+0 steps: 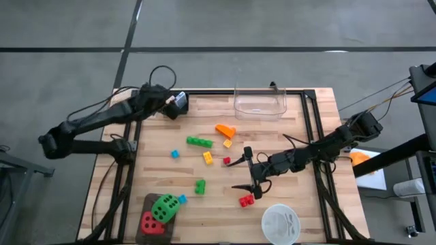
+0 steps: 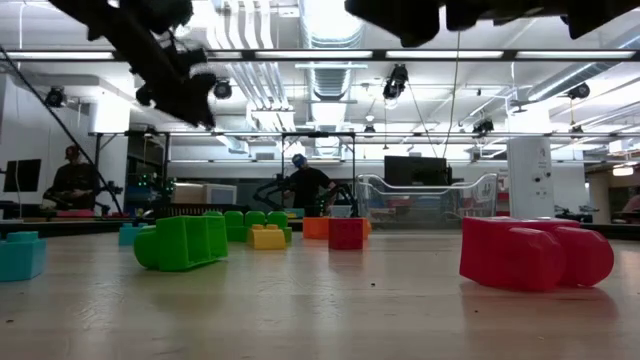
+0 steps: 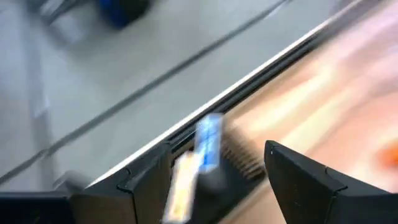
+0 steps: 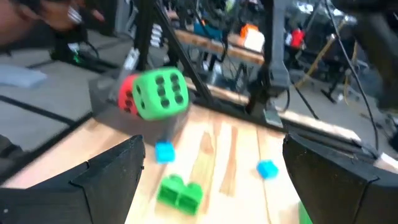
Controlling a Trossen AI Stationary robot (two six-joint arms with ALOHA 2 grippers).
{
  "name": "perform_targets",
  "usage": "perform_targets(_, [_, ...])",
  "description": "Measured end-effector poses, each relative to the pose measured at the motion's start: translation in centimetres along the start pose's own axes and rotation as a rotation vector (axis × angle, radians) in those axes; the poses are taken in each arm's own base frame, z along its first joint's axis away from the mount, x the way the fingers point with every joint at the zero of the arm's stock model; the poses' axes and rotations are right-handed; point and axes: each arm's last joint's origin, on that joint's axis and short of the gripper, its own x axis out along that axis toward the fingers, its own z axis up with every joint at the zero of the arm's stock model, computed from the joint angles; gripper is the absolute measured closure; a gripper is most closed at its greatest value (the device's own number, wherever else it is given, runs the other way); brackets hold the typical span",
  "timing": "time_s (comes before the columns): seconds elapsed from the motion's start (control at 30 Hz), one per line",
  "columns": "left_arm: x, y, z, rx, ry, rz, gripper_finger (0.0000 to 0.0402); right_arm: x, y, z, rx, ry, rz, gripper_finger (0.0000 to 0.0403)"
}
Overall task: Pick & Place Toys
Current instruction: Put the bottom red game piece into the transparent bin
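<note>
My right gripper (image 1: 240, 175) is open and empty above the table's middle right. It hangs between a small red brick (image 1: 227, 160) and a larger red brick (image 1: 246, 200). Its wrist view (image 4: 224, 186) looks toward the green die (image 4: 160, 93) and the red die (image 4: 126, 96). Green (image 1: 199, 141), yellow (image 1: 208, 157), orange (image 1: 225, 129) and blue (image 1: 174, 154) bricks lie on the wood. My left gripper (image 1: 178, 102) is open at the table's far left corner, with a small blue, white and yellow pack (image 3: 202, 152) by its fingers. My left gripper has its open fingers close to the small pack (image 3: 208, 140) at the table's far left corner. The view is blurred, and I cannot tell whether a finger touches it.
The clear tub (image 1: 259, 102) stands at the far edge. The round white bowl (image 1: 281, 223) is at the near right. Both dice (image 1: 163, 207) sit on a dark pad (image 1: 144, 204) at the near left. People show in the room behind (image 2: 305, 185).
</note>
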Motion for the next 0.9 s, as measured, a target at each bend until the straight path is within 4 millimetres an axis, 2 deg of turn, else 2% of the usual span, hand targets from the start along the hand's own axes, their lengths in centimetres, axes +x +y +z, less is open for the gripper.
perform_targets(0.13, [-2.5,-1.8,-1.1,0.0,-0.22,-0.253,0.0153,0.0,0.1,-0.8,0.023,0.081,-0.011,0.0032])
perform_targets(0.27, [-4.0,-3.7,-4.1,0.019,-0.376,-0.478,0.0171,-0.2,0.3,-1.6,0.09,0.169,0.0,0.0032])
perform_targets(0.4, [-4.6,-5.1,-7.1,0.037,-0.46,-0.624,0.0193,-0.3,1.1,-2.6,0.161,0.32,0.023,0.0032])
perform_targets(0.57, [-5.0,-5.9,-9.1,0.041,-0.517,-0.716,0.0214,0.3,2.6,-2.3,0.2,0.511,0.05,0.0032])
perform_targets(0.77, [-5.0,-6.0,-9.3,0.048,-0.512,-0.722,0.0224,1.4,4.9,-1.2,0.207,0.766,0.09,0.0032])
perform_targets(0.9, [-5.0,-6.0,-9.3,0.064,-0.521,-0.717,0.0224,2.6,6.3,-1.2,0.189,0.928,0.12,0.0032])
